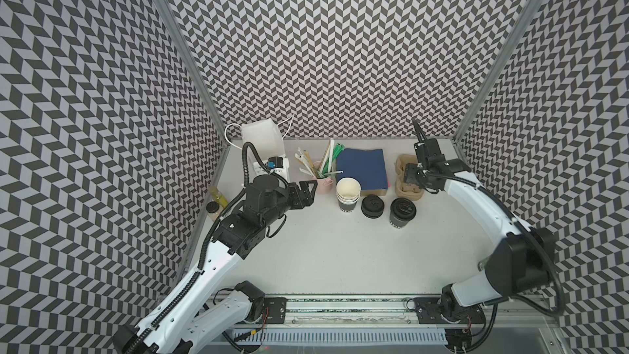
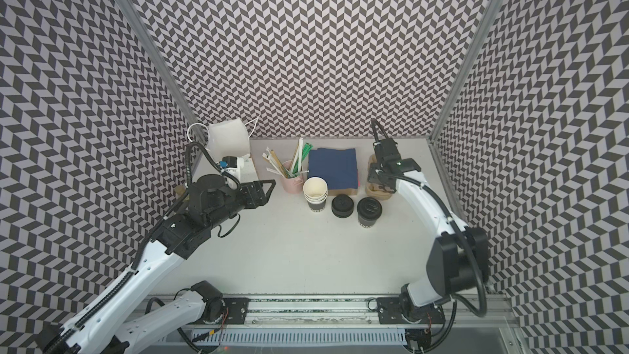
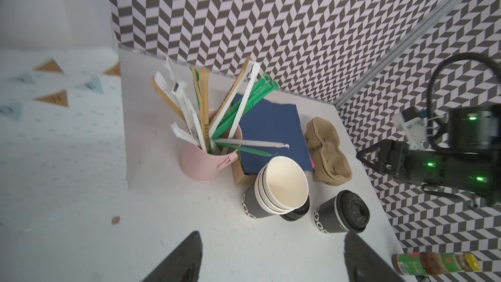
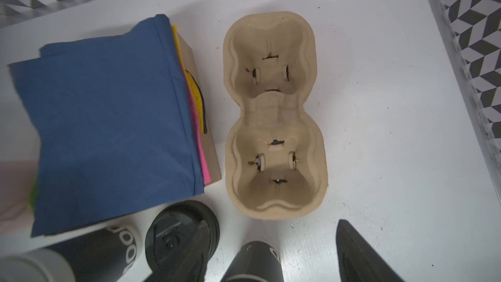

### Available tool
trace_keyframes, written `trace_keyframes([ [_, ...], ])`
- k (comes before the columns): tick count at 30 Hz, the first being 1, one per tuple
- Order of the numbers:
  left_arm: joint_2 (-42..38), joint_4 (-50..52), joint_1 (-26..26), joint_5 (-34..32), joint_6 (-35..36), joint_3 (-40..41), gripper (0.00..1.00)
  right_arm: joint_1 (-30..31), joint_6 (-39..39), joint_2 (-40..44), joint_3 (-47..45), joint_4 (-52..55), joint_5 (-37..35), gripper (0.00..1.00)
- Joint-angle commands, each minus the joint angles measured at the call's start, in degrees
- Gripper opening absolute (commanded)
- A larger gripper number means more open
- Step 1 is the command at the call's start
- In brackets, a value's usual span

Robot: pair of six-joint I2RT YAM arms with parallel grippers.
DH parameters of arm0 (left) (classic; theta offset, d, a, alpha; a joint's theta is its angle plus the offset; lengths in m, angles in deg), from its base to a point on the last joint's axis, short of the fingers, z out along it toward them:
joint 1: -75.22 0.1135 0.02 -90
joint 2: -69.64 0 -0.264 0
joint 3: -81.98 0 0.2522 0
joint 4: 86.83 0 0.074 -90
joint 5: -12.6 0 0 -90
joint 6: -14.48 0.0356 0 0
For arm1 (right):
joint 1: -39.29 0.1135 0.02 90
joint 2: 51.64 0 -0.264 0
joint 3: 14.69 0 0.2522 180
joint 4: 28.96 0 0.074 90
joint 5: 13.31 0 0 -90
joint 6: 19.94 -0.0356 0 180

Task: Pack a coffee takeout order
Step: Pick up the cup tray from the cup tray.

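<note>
The right gripper (image 4: 271, 223) hangs open and empty over the far-right pulp carrier (image 4: 273, 115), seemingly to grasp it first. The left gripper (image 3: 272, 234), likewise open and empty, hovers clear at left.

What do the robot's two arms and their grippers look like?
Both the left arm and right arm have white shells with black joints and ribbed black cables looping alongside. The left gripper and right gripper are black, with pointed, triangular fingers. Green lights glow on the right wrist.

Robotics laboratory test cell. Chevron-patterned panels (image 1: 340, 45) enclosed a white table (image 1: 340, 257). An aluminium rail (image 1: 340, 315) carried the left arm (image 1: 211, 267) and right arm (image 1: 476, 199).
</note>
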Motion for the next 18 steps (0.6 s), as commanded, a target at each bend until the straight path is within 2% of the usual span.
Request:
trace_keyframes([
  [1,0.12,1.83,0.64,-5.16,5.15,0.09,0.87,0.37,-2.49,-5.25,4.58,0.41,2.56,0.71],
  [7,-3.64,-2.75,0.78,-8.44,6.66,5.03,0.95,-0.21,-1.28,-12.63,8.98,-0.28,-2.92,0.7],
  [11,-7.1,-4.4,0.95,-9.52,6.83,7.42,0.97,-1.88,-0.59,-15.41,10.5,-1.15,0.16,0.68],
  [18,-9.75,-4.49,1.32,-11.98,6.6,8.27,0.98,-3.35,-0.22,-19.47,12.75,-0.42,-0.65,0.67],
])
